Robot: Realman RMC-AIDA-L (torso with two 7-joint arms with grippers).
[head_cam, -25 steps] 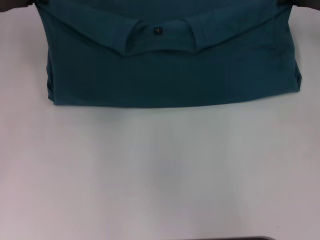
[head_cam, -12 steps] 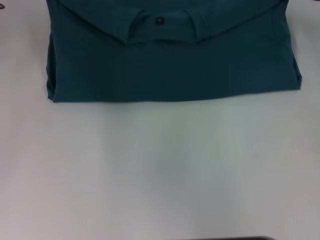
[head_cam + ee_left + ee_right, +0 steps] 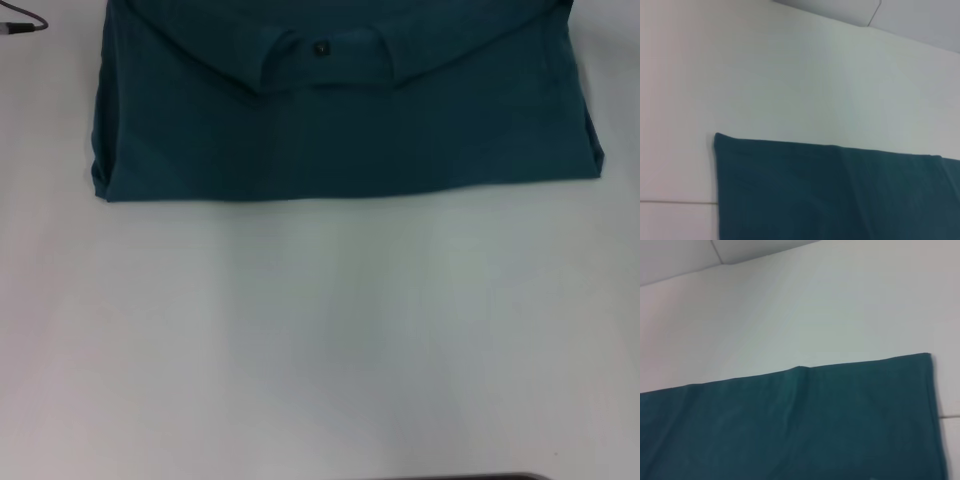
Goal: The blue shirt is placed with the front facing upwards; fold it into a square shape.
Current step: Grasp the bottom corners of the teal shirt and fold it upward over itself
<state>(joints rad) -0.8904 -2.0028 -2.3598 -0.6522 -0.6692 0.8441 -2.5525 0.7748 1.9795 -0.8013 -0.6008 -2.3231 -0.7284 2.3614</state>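
Neither set of jaws shows in any view, so whether they are open or closed cannot be told
Blue shirt (image 3: 345,120) lies folded at the far side of the white worktop (image 3: 320,340), its far part held up, a wide dark teal block running off the far edge of the head view; its near edge is a straight fold line from left to right, with stacked layers showing at the near left and near right corners, and the collar band sits on top near the far middle with a small black button (image 3: 321,47) on it, while a thin cable end (image 3: 20,25) pokes in at the far left; left wrist view catches one folded corner of the shirt (image 3: 840,195) lying flat on the worktop, right wrist view catches the other corner (image 3: 800,425), cloth smooth with a slight crease at the edge
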